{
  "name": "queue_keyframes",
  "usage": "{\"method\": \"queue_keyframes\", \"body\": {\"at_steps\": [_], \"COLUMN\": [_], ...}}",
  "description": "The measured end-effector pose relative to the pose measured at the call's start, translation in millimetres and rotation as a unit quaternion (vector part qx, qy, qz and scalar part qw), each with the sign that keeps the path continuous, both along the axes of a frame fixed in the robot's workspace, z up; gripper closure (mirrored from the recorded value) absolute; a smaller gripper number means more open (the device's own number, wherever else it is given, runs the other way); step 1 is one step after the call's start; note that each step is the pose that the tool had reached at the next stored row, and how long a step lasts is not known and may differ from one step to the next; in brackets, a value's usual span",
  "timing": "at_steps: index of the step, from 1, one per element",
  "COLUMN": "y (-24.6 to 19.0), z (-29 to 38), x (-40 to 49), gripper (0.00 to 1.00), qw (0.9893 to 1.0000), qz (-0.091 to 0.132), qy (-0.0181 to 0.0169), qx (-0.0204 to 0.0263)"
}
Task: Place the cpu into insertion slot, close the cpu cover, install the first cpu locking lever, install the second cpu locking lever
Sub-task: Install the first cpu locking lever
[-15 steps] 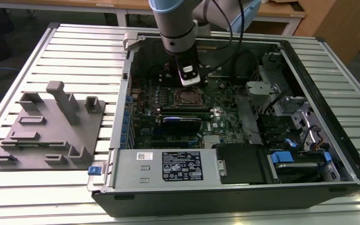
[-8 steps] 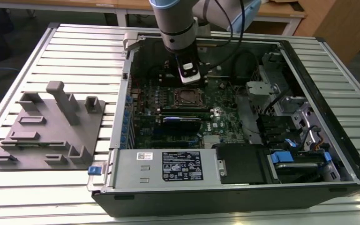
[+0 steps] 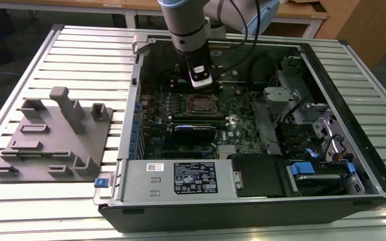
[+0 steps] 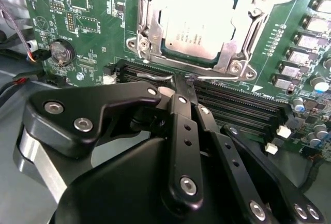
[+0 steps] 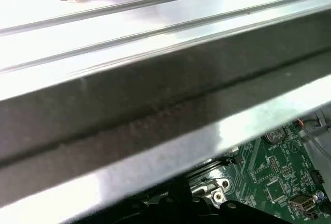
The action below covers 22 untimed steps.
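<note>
Silvery-grey square cpu (image 4: 199, 19) sits in your silver-rimmed insertion slot (image 3: 200, 103), upper centre of the exterior view, with the thin silvery cpu cover (image 4: 152, 27) down around it. Your black claw (image 4: 180, 81) is pinched together at the thin wire lever (image 4: 227, 77) alongside.

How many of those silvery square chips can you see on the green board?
1: the cpu sits in the insertion slot, close to the gripper. Others may be hidden.
</note>
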<state>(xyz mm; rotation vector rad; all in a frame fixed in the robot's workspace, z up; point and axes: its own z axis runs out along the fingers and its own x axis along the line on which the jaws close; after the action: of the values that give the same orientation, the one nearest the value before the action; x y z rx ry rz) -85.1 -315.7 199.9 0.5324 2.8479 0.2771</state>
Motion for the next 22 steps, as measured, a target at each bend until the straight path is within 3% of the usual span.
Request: {"method": "queue_keyframes", "body": {"at_steps": [2, 5, 7, 22], "y": [0.1, 0.1, 0.1, 5.5], "z": [-0.4, -1.4, -1.7, -5.8], "x": [0.0, -0.1, -0.6, -9.7], "gripper": [0.9, 0.9, 0.9, 0.9], "qw": [1.0, 0.9998, 0.9997, 0.9993], "qz": [0.0, 0.0, 0.0, 0.0], "qy": [-0.0051, -0.0186, -0.0245, -0.0351], "qx": [-0.0014, -0.0062, -0.0083, -0.0084]}}
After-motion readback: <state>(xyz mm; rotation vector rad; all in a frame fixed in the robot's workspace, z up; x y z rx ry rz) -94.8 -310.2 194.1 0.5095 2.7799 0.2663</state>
